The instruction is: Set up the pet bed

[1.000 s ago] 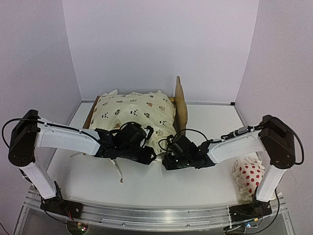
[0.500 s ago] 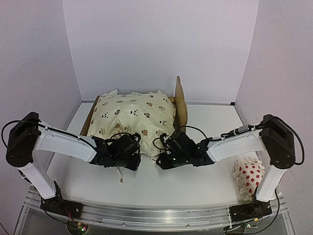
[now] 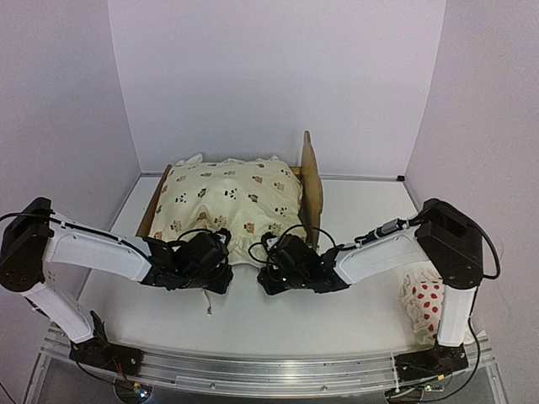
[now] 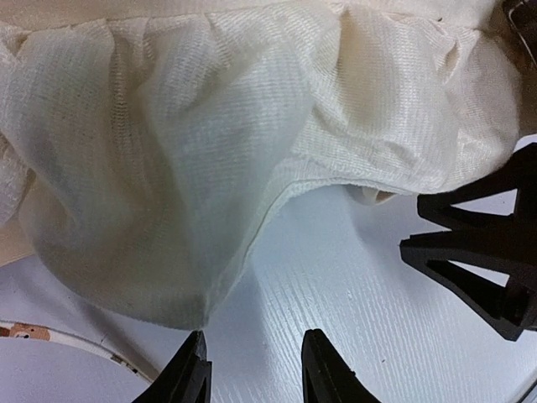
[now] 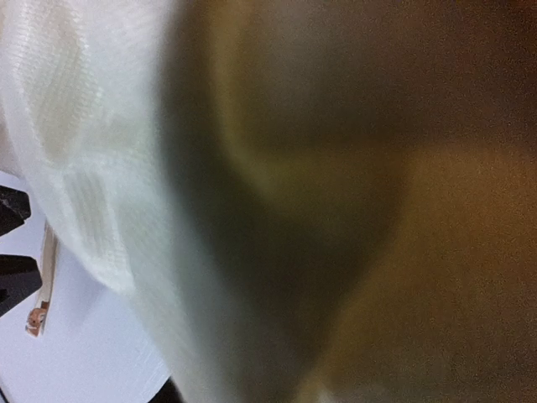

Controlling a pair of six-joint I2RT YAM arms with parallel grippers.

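My left tool [image 4: 252, 376] hangs low over the counter [image 4: 377, 311], narrowly parted and empty, tips at the ruffle of the cushion [image 4: 168, 151]; the cushion hides most of the pet bed [image 3: 312, 181] at the back; my right tool [image 3: 266, 273] sees mostly blur, so I cannot tell its grip.

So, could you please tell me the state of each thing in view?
pet bed: upright, mostly under the cushion
cushion: draped over the bed, near ruffle hanging off
pillow: off the bed, at the near right
left gripper: open, empty, at the ruffle
right gripper: by the ruffle, jaws unclear
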